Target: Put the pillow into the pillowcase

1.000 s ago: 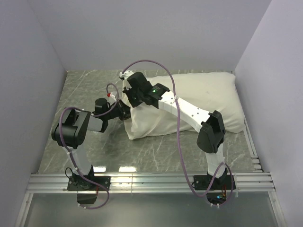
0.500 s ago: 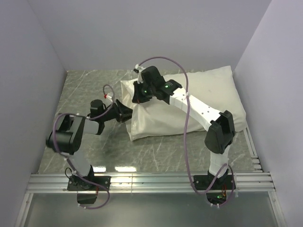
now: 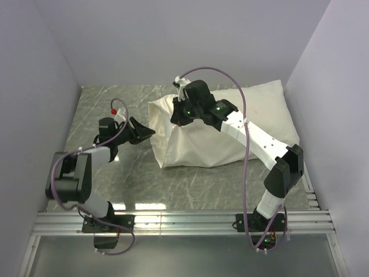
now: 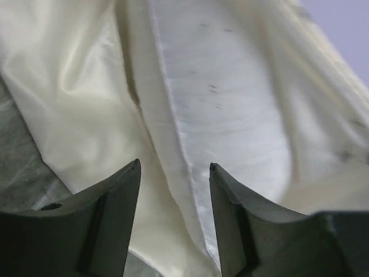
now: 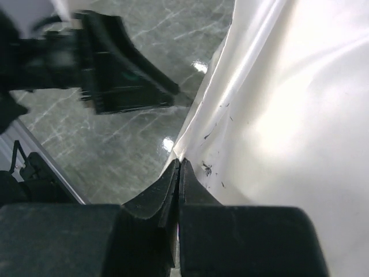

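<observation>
The cream pillowcase (image 3: 196, 147) lies at the back right with the pillow inside it. Its open end faces left. In the left wrist view the white pillow (image 4: 230, 98), with a seam and tiny specks, shows between cream folds of the pillowcase (image 4: 69, 92). My right gripper (image 3: 178, 119) is shut on the pillowcase's edge (image 5: 199, 124) at the open end and holds it raised high; its jaws (image 5: 180, 163) pinch thin fabric. My left gripper (image 3: 148, 131) is open and empty, just left of the opening; its jaws (image 4: 174, 165) point at the pillow's seam.
Grey marble tabletop (image 3: 109, 109) with walls on the left, back and right. The pillowcase reaches the right wall. A metal rail (image 3: 184, 222) runs along the near edge. The right arm (image 3: 253, 135) lies across the pillowcase with its purple cable (image 3: 245, 173) looping above it.
My right gripper has moved right with the pillowcase edge, lifting the left end. My left gripper has drawn back left and farther away, off the fabric, and the left elbow has moved out to the left.
</observation>
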{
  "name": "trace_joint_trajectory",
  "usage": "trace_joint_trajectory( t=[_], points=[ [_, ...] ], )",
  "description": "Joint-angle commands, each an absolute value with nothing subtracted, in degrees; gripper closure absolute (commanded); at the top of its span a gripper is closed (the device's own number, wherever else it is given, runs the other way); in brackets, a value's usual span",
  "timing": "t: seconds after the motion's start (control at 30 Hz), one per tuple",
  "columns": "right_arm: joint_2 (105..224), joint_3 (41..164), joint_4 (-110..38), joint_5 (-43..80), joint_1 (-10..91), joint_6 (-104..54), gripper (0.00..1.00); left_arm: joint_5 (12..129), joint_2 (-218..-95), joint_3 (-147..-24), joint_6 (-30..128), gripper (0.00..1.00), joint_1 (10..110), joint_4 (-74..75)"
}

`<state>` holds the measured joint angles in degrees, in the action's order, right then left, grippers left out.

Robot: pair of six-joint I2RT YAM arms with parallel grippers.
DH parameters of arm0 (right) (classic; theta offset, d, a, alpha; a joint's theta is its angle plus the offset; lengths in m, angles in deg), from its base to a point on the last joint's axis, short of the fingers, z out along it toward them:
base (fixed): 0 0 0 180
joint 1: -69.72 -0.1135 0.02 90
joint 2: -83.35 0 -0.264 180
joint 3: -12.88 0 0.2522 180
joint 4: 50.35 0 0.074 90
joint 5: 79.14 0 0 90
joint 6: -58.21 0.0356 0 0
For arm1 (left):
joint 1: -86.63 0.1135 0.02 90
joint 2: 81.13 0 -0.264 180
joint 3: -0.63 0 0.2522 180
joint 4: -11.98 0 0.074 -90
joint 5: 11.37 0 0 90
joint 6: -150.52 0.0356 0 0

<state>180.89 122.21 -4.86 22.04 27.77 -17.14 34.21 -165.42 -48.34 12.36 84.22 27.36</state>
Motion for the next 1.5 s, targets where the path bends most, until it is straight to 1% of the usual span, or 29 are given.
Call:
trace_joint_trajectory(
  t=[0.0, 0.1, 0.13, 0.27, 0.33, 0.43, 0.57, 0.67, 0.7, 0.77, 0.8, 0.83, 0.87, 0.93, 0.97, 1.03, 1.07, 1.1, 1.17, 1.2, 1.27, 1.3, 1.4, 1.47],
  points=[
    [179.94, 125.69, -5.82, 24.30, 27.88, -18.17, 1.00, 36.09, -175.21, -49.86, 8.59, 0.45, 83.38, 36.35],
    [180.64, 126.04, -5.65, 26.67, 27.53, -17.65, 1.00, 35.13, -184.09, -54.52, 3.68, 0.45, 81.71, 43.99],
    [180.73, 126.04, -5.73, 27.90, 27.53, -17.47, 1.00, 36.60, -185.70, -55.66, 3.04, 0.44, 81.19, 45.66],
    [179.85, 125.61, -5.56, 30.63, 27.01, -17.55, 1.00, 41.61, -191.95, -64.00, 3.65, 0.43, 78.03, 44.98],
    [179.59, 125.43, -5.21, 31.51, 26.92, -17.56, 1.00, 43.73, -194.32, -66.04, 3.65, 0.42, 77.14, 45.33],
    [178.36, 124.29, -5.12, 32.83, 26.92, -17.29, 1.00, 47.68, -197.31, -71.22, 5.41, 0.39, 75.39, 41.48],
    [176.87, 123.15, -5.65, 34.50, 27.01, -16.59, 1.00, 53.83, -200.30, -78.07, 8.74, 0.40, 73.28, 33.13],
    [176.60, 123.49, -5.65, 35.73, 27.53, -16.50, 1.00, 58.85, -201.27, -80.63, 12.35, 0.47, 72.57, 27.76],
    [176.51, 123.32, -5.65, 36.17, 27.71, -16.41, 1.00, 59.38, -201.53, -81.16, 14.44, 0.54, 72.57, 26.88],
    [175.81, 122.45, -5.73, 36.78, 28.15, -16.07, 1.00, 61.84, -201.27, -81.78, 16.39, 0.64, 72.66, 25.11],
    [175.64, 121.83, -5.91, 37.05, 28.41, -15.89, 1.00, 62.36, -201.10, -81.78, 18.23, 0.72, 72.74, 25.37],
    [175.20, 121.30, -6.08, 37.31, 28.50, -15.71, 1.00, 62.98, -201.10, -82.04, 19.03, 0.76, 72.92, 25.11],
    [175.20, 120.25, -6.17, 37.31, 28.76, -15.45, 1.00, 62.55, -201.01, -82.48, 19.64, 0.87, 73.36, 24.50],
    [175.45, 119.37, -6.61, 36.44, 29.11, -15.62, 1.00, 59.93, -199.87, -82.05, 19.13, 0.98, 74.58, 24.76],
    [175.81, 118.76, -6.70, 35.30, 29.12, -16.67, 1.00, 55.12, -198.91, -80.30, 18.51, 1.00, 76.33, 26.24],
    [177.73, 118.05, -7.84, 32.66, 29.64, -18.16, 1.00, 50.70, -193.21, -77.84, 17.81, 1.00, 78.18, 26.86],
    [178.87, 117.44, -8.28, 32.22, 29.90, -18.95, 1.00, 47.81, -190.66, -74.52, 17.89, 1.00, 80.11, 27.48],
    [180.28, 117.52, -8.37, 31.61, 30.17, -19.31, 1.00, 46.48, -185.24, -73.18, 18.33, 1.00, 81.26, 27.31],
    [185.64, 118.74, -8.46, 30.64, 31.31, -19.40, 1.00, 42.27, -180.03, -70.37, 18.07, 1.00, 85.29, 27.14],
    [187.31, 119.10, -8.72, 30.90, 31.92, -19.23, 1.00, 41.11, -175.30, -69.83, 17.02, 1.00, 86.44, 26.52],
    [191.70, 120.50, -9.16, 31.43, 33.07, -19.22, 1.00, 38.74, -170.71, -68.86, 15.79, 1.00, 91.18, 26.17],
    [193.02, 121.29, -8.81, 31.43, 33.24, -19.49, 1.00, 36.64, -166.51, -68.60, 15.61, 1.00, 91.99, 26.08],
    [196.37, 123.49, -8.63, 31.60, 33.42, -18.88, 1.00, 35.57, -160.60, -67.54, 16.57, 1.00, 93.14, 25.29],
    [197.52, 125.07, -8.90, 32.13, 33.34, -18.35, 1.00, 34.43, -160.23, -66.67, 15.61, 1.00, 92.61, 26.69]
  ],
)
